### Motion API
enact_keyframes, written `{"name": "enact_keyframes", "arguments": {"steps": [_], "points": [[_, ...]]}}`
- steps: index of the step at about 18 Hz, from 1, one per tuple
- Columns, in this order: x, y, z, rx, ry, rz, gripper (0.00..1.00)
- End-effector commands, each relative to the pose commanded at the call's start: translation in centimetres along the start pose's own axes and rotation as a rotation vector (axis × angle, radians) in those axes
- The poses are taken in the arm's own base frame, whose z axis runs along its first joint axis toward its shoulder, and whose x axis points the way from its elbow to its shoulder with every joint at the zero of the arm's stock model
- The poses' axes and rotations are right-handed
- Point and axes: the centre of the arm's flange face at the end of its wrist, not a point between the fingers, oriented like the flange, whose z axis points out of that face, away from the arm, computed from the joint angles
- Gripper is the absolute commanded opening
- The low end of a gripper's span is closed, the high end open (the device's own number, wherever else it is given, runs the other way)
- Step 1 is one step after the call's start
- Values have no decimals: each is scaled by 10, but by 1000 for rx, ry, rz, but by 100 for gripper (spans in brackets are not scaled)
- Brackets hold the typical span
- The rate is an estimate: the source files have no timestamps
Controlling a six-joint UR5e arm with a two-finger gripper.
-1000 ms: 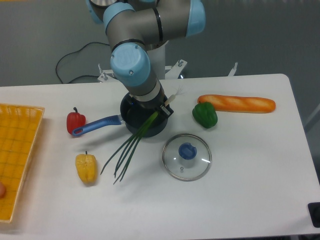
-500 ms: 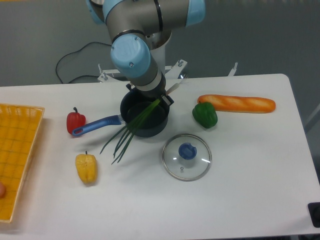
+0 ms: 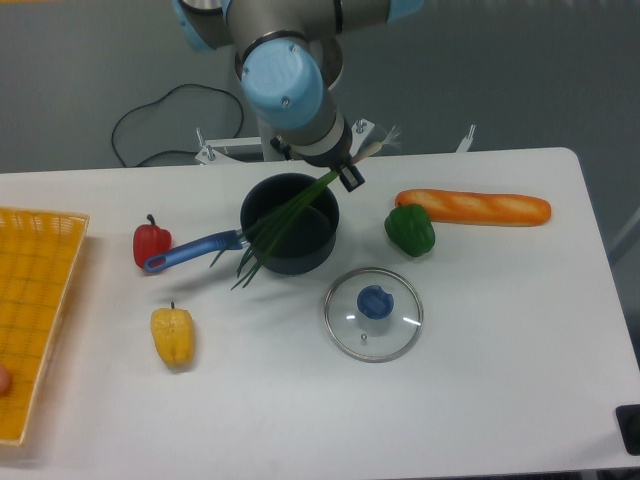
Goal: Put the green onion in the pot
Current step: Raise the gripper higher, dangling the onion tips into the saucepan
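White counter [image 3: 480, 380] seen from the one fixed camera, with a grey floor behind and a black cable looping there. No readable writing, brand or label anywhere on arm, tools or food.

Grey and light-blue arm reaching down from the top edge, end effector [image 3: 348, 168] just above the far right rim of the pot [image 3: 290, 237]. Clamped shut on the green onion [image 3: 285, 225] near its pale root end, which pokes out up and to the right of the fingers. Dark-green stalks slanting down and to the left from the grip, crossing over the open mouth of the pot, tips fanning out past the near left rim beside the base of the blue handle. Whether the stalks touch the rim or hang just clear of it: cannot tell.

Pot standing upright near the middle of the counter, handle pointing left toward a red bell pepper [image 3: 151, 243], handle tip just beside it. Yellow bell pepper [image 3: 172, 336] lying nearer the camera, below the handle and apart from it. Glass lid [image 3: 373, 313] with blue knob lying flat, near the pot's lower right, not touching. Green bell pepper [image 3: 411, 230] to the right of the pot, with a baguette [image 3: 473, 207] just behind and to the right of it. Yellow mesh basket [image 3: 35, 310] at the left edge, partly cut off by the frame.
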Motion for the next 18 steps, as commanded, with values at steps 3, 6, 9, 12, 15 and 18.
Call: {"name": "enact_keyframes", "arguments": {"steps": [3,6,9,12,15,18], "points": [[2,9,0,-88,11,50,10],[10,15,-9,-108,10,59,10],[18,21,-17,-110,0,64,10],[25,23,-22,-144,-10,67,10],[29,24,-23,-168,-14,71,10],[32,26,-23,-200,-18,74,10]]}}
